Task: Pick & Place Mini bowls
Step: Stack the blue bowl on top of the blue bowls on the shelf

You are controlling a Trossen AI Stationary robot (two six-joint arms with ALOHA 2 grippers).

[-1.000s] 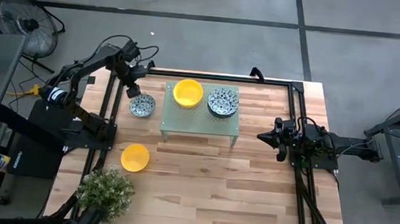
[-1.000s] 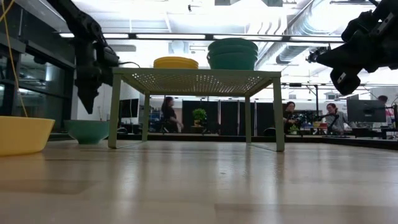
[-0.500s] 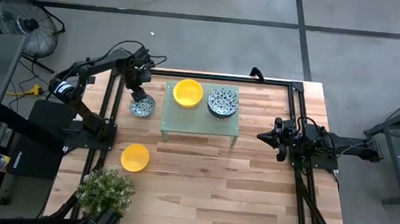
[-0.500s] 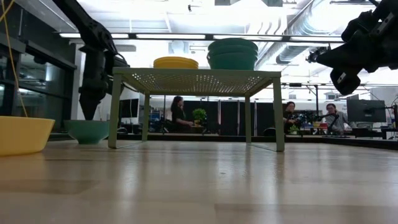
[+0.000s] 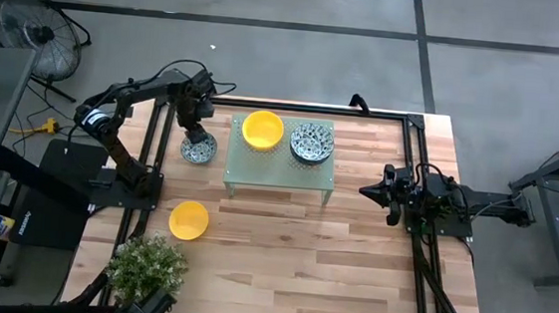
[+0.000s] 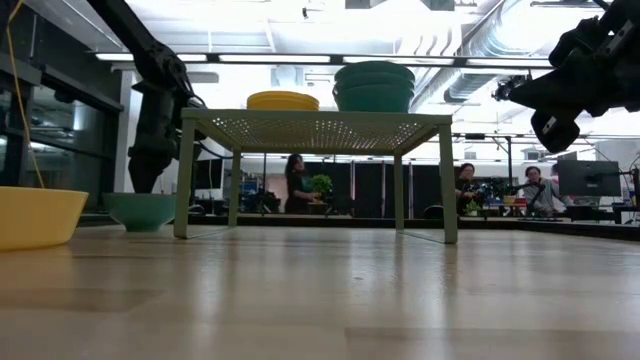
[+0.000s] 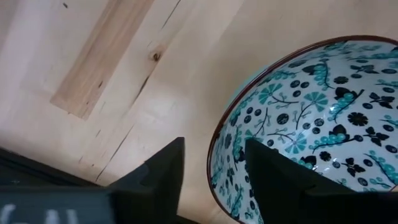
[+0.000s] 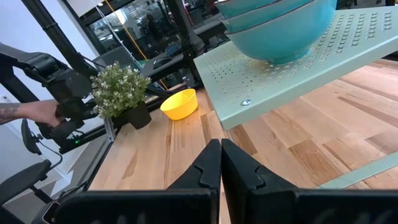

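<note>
A white bowl with blue-green pattern sits on the table left of the pale green stand. My left gripper is open just above its far rim. In the left wrist view one finger stands outside the rim and the other inside; no touch shows. A yellow bowl lies near the table's left near side. On the stand rest stacked yellow bowls and stacked patterned bowls. My right gripper is shut, held above the table's right side.
A leafy potted plant stands at the near left corner, close to the yellow bowl. The stand's legs are right next to the left arm. Bare wood lies between the stand and the near edge. People move in the room behind.
My left gripper has come down over the far rim of the patterned bowl on the table. The bowls and the right arm have kept still.
</note>
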